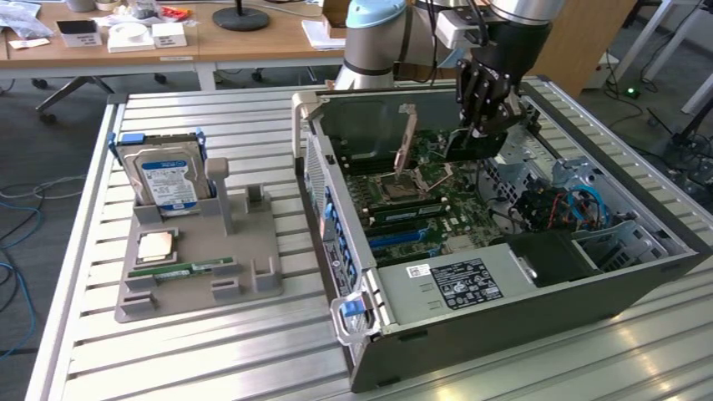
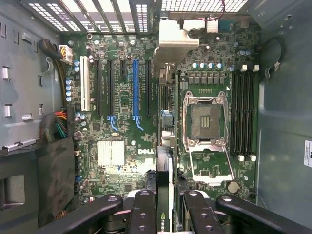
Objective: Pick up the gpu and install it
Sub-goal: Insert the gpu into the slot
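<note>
Gripper (image 1: 482,125) hangs over the open computer case (image 1: 523,334). Its fingers (image 2: 144,209) are clamped 1 on each side of the gpu (image 2: 163,168), which is held on edge above the motherboard (image 2: 122,161) and clear of every slot. The bracket (image 2: 178,36) points toward the vented case wall on the exterior view's left. Risk 1: the card sits over the strip between the blue slot (image 2: 136,87) and the open CPU socket (image 2: 204,119), not over the slot. Lowered on this line, its edge would likely strike board components or the bare socket contacts. Risk 2: the bracket could catch the vented wall if the card goes down tilted. Risk 3: the hold is on a thin board, so any snag could twist it between the fingers. Containers, near to far: the grey holder (image 1: 250,242) on the exterior view's left carries a green memory stick (image 1: 184,269) standing on its long edge, a processor chip (image 1: 154,245) flat behind it, and a hard drive (image 1: 167,180) standing upright in the farthest slot. The case holds the motherboard, whose expansion slots and 4 memory slots (image 2: 241,112) appear unfilled, with blue cables (image 1: 568,205) at the exterior view's right.
</note>
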You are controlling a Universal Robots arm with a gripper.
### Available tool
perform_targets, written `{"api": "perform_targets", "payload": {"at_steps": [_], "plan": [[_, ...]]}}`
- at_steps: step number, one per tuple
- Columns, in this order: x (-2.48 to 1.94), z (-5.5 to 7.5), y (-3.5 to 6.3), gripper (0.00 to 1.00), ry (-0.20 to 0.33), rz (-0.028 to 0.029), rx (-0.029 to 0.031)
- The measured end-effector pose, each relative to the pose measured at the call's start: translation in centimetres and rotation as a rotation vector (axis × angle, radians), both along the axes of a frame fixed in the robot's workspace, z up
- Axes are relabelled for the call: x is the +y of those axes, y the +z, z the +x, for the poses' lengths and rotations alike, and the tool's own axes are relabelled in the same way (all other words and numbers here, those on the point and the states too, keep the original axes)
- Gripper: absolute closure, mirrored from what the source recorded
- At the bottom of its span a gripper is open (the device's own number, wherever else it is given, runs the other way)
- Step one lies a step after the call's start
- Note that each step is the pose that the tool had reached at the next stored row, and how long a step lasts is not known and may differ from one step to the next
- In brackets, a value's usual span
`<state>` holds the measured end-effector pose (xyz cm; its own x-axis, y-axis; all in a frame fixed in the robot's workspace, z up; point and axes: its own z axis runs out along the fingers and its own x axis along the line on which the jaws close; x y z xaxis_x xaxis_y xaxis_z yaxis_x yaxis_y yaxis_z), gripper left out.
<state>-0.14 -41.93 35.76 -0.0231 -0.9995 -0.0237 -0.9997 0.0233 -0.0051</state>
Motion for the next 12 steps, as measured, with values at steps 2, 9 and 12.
{"api": "perform_targets", "payload": {"at_steps": [2, 9, 12], "plan": [[0.00, 0.00, 0.00, 0.74, 0.000, -0.0001, 0.0001], [0.00, -0.12, -0.07, 0.74, 0.000, 0.0001, 0.0000], [0.00, -0.23, -0.10, 0.74, 0.000, 0.0000, 0.0000]]}}
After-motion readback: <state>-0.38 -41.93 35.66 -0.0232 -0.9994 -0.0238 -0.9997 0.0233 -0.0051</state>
